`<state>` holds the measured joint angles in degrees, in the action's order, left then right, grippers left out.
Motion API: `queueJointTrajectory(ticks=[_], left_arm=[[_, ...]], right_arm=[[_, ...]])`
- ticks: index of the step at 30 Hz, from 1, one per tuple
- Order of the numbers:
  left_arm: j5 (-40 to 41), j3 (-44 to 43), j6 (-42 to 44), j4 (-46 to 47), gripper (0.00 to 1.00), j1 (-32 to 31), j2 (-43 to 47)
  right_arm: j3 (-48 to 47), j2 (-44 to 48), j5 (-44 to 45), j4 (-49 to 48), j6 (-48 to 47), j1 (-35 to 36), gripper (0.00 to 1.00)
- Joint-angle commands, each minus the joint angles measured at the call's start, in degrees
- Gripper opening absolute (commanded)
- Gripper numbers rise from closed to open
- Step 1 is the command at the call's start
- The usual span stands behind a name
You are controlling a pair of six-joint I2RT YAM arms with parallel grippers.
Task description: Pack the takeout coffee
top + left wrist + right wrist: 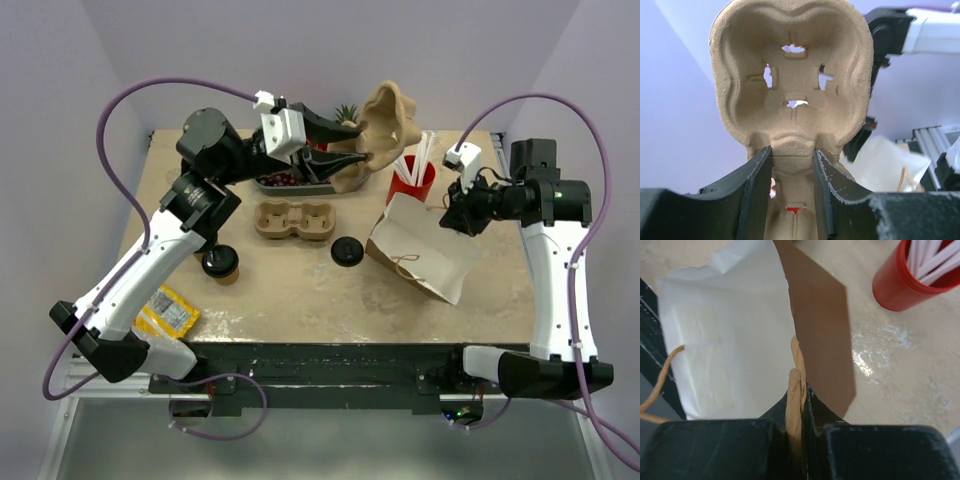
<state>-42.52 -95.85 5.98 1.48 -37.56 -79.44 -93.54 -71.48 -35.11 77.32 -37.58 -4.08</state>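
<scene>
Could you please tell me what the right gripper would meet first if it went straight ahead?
Likely the paper bag: the right gripper pinches its twine handle, and the bag's wall lies ahead, depth unclear.

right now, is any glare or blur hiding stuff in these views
top external: even light, soft shadows; left wrist: held carrier sharp, light through its slots, background blurred; right wrist: glare patch on the table beside the red cup

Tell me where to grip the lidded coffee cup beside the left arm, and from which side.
Probably the paper wall just under the black lid of the coffee cup, approached from its right: it stands upright, and the left arm crowds its left.
</scene>
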Motion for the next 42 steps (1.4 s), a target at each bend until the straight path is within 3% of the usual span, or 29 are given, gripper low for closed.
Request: queueJointTrajectory(ticks=[1, 6, 16, 21, 30, 42], left_arm=[[1.75, 0.05, -1.67, 6.17, 0.18, -4.27, 0.42], [0.25, 3.82, 0.78, 8.63, 0.16, -9.62, 0.34], [-2.65, 16.92, 23.1, 8.1, 0.13, -13.42, 5.17], [-3.62, 20.44, 22.5, 12.05, 0.11, -13.68, 5.61], [-4.76, 18.6, 19.42, 13.82, 0.11, -15.61, 2.72], [-4.33, 18.96, 29.6, 8.82, 0.1, -16.75, -2.3]], right_arm=[[-0.77, 2.05, -5.06, -3.57, 1.8, 3.45, 0.0], [-0.33, 1.18, -4.96, -7.0, 6.54, 7.41, 0.0], [2.22, 1.87, -4.26, -8.68, 8.23, 8.65, 0.0], [1.69, 1.61, -4.08, -8.41, 9.19, 8.73, 0.0], [2.83, 1.17, -0.83, -9.03, 7.96, 12.51, 0.0], [3.71, 1.78, -0.31, -10.96, 9.19, 14.27, 0.0]])
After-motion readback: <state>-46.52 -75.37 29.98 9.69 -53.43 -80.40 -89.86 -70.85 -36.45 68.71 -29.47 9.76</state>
